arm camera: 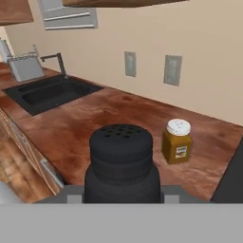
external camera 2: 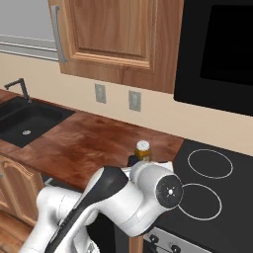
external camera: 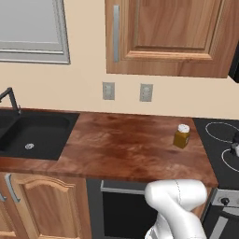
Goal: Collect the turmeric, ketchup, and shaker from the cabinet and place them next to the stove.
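Observation:
The dark, near-black shaker stands upright right in front of the hand camera, and my gripper is shut on its lower part, above the counter's stove end. The turmeric jar, amber with a white lid, rests on the wooden counter just past the shaker, toward the wall. That turmeric jar is close to the edge of the black stove. The door of the brown wall cabinet is closed. The ketchup is out of view.
A black sink with a dark faucet lies at the counter's left end. Two wall outlets sit above the counter. A black microwave hangs over the stove. My arm's elbow bulks in front of the counter edge.

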{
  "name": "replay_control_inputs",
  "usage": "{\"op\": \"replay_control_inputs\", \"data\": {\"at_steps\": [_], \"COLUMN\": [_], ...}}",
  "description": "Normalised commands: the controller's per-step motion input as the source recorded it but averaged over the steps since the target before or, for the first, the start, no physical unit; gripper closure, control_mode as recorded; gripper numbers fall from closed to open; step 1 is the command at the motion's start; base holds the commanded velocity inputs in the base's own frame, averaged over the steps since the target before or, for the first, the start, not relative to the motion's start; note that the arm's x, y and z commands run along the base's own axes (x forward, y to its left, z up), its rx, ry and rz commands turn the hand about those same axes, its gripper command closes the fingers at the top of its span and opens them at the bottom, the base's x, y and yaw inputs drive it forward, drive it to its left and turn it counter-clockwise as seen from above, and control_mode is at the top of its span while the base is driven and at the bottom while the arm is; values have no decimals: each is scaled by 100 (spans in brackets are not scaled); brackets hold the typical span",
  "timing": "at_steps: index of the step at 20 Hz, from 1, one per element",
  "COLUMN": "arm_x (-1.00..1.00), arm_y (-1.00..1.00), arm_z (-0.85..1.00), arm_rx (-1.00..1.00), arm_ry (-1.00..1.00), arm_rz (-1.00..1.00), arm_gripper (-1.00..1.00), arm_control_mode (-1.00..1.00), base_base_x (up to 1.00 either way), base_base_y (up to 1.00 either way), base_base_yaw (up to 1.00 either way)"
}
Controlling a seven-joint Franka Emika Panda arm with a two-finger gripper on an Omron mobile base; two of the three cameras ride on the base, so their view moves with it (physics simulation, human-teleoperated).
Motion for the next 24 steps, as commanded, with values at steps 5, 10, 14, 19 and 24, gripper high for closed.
{"op": "replay_control_inputs", "data": {"at_steps": [5,10,14,19,24], "arm_x": [30,50,39,39,36], "arm_y": [6,21,3,0,0], "arm_z": [-47,-43,-26,-24,-25], "arm_rx": [0,1,5,5,4], "arm_ry": [0,0,-4,-3,-2], "arm_rz": [10,5,5,7,8], "arm_gripper": [100,100,100,100,100], "arm_control_mode": [-100,-100,-100,-100,-100], "base_base_x": [0,0,0,0,0], "base_base_y": [0,0,0,0,0], "base_base_yaw": [0,0,0,0,0]}}
